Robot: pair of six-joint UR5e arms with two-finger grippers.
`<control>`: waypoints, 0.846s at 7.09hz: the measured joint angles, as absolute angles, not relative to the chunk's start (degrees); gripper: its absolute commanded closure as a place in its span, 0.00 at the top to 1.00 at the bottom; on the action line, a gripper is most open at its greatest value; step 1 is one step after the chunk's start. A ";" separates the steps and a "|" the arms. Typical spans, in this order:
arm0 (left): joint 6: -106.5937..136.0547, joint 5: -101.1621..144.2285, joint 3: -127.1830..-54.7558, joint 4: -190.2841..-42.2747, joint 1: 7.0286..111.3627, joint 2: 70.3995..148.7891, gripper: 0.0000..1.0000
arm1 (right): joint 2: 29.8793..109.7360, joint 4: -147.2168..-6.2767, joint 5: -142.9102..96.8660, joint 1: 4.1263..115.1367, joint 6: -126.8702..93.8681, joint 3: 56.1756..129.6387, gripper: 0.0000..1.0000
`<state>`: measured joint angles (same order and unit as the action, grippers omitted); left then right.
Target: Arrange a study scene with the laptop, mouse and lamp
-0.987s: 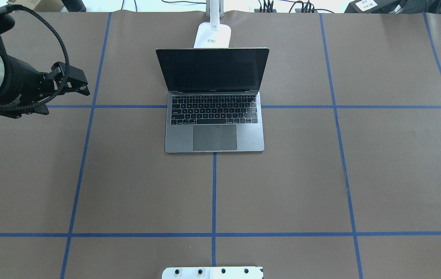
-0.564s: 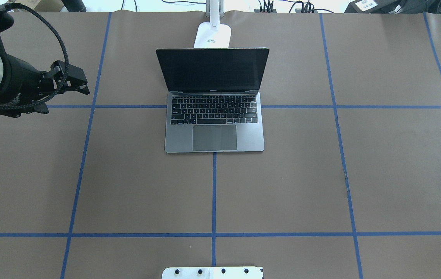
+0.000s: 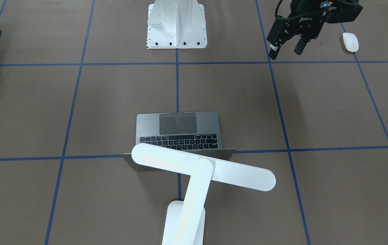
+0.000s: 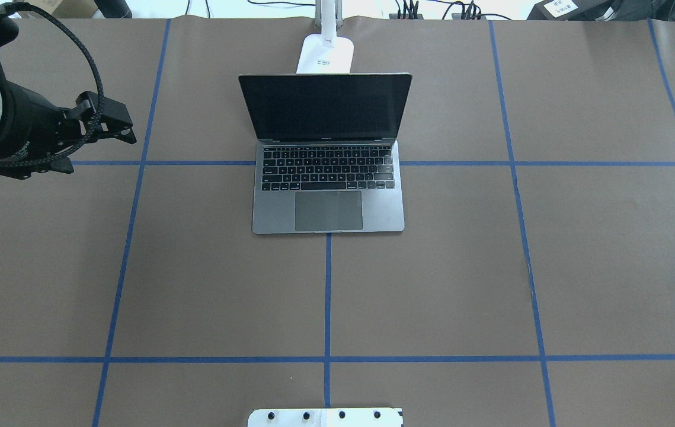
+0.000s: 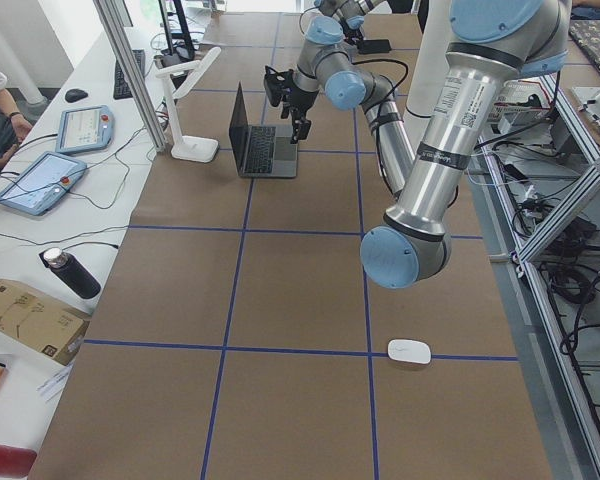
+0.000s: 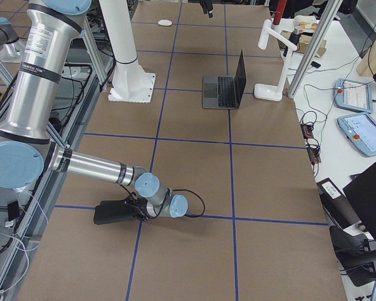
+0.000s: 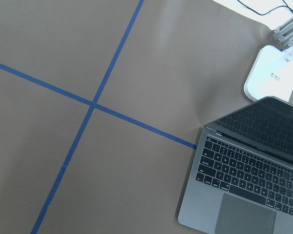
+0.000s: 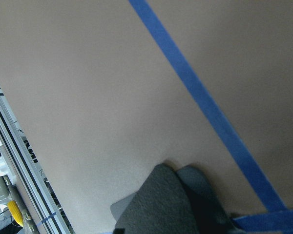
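Left fingers (image 3: pixel 273 47): we are holding them spread apart, gripping nothing.
Mouse (image 3: pixel 350 42): lying well apart, robot-ward and outward of them; long axis pointing toward robot.
Nearer arm: left.
Right fingers (image 6: pixel 103 213): we cannot tell.

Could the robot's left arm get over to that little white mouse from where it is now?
Probably yes. The left gripper hangs open in the air, and the mouse lies alone on the table off to its side. Nothing stands between them, and the laptop is well away.
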<state>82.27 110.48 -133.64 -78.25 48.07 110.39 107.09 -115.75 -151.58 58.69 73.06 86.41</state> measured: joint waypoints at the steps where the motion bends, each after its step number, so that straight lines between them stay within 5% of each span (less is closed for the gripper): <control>1: 82.27 110.48 -133.63 -78.27 48.07 110.39 1.00 | 107.12 -115.74 -151.60 58.60 73.09 86.41 0.00; 6: 82.27 110.48 -133.53 -78.29 48.08 110.39 1.00 | 107.99 -116.06 -157.07 58.95 73.83 87.75 0.00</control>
